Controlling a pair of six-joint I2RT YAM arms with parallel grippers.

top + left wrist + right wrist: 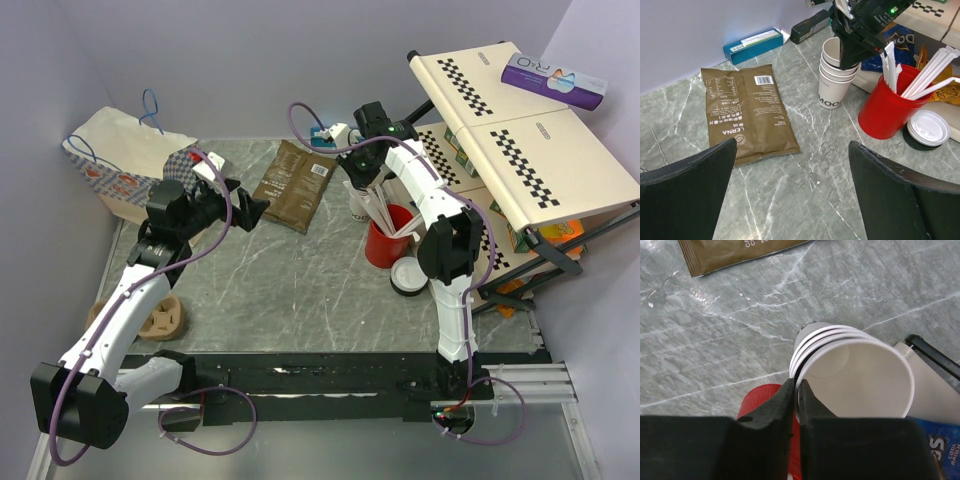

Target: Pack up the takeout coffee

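No lidded takeout coffee shows in any view. A stack of lidless cream paper cups (358, 205) (832, 90) (860, 375) stands beside a red cup of white sticks (385, 245) (885, 110). My right gripper (362, 178) (847, 57) (797, 385) is shut on the rim of the top cup, one finger inside and one outside. A white lid (410, 275) (927, 127) lies on a black stack right of the red cup. My left gripper (258, 210) (792, 144) hangs open over bare table, nothing between its fingers.
A brown coffee pouch (295, 185) (747, 112) lies flat at the middle back. A white paper bag (120, 150) stands back left, a cardboard cup carrier (165, 318) near left. A checkered rack (530, 150) with snack boxes fills the right. A blue box (752, 44) lies by the wall.
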